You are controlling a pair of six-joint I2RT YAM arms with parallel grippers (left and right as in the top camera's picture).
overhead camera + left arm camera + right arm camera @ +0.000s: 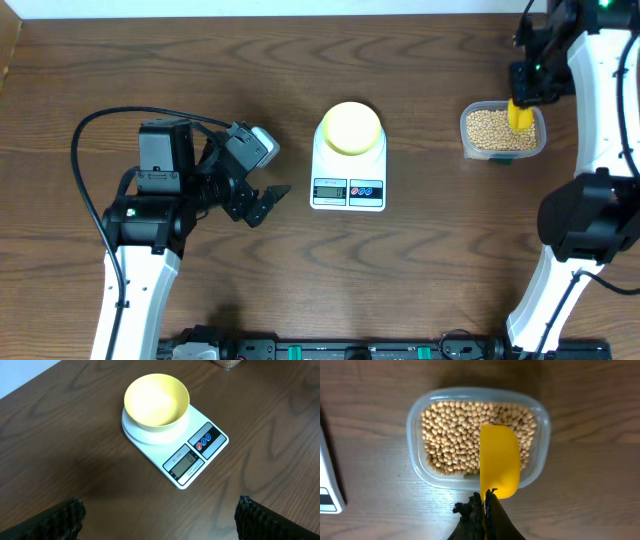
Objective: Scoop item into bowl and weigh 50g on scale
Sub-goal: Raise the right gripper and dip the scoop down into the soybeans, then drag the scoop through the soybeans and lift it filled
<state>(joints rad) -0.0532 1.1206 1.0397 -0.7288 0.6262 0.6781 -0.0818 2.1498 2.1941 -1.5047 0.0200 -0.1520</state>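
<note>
The white scale [348,170] sits in the middle of the wooden surface [420,270]. Its long axis runs from top to bottom of the overhead frame, with the display and three buttons at the lower end. The pale yellow-green bowl [351,128] stands upright on the platform at the scale's upper end, and the left wrist view shows nothing in it. The left pincer [270,200] is just left of the scale, apart from it and aimed towards it, with its fingers [50,522] spread wide and nothing between them. In the upper right of the overhead frame stands a clear tub [503,155], well apart from the scale, with its long axis running left to right. The tan beans [455,435] fill it in a shallow layer. The right pincer [484,505] is clamped on the handle end of a yellow scoop [499,460]. In the right wrist view the scoop's long axis runs bottom to top, with its rounded blade pointing to the upper edge of the frame. The blade covers part of the right half of the beans, and whether it touches them cannot be told.
</note>
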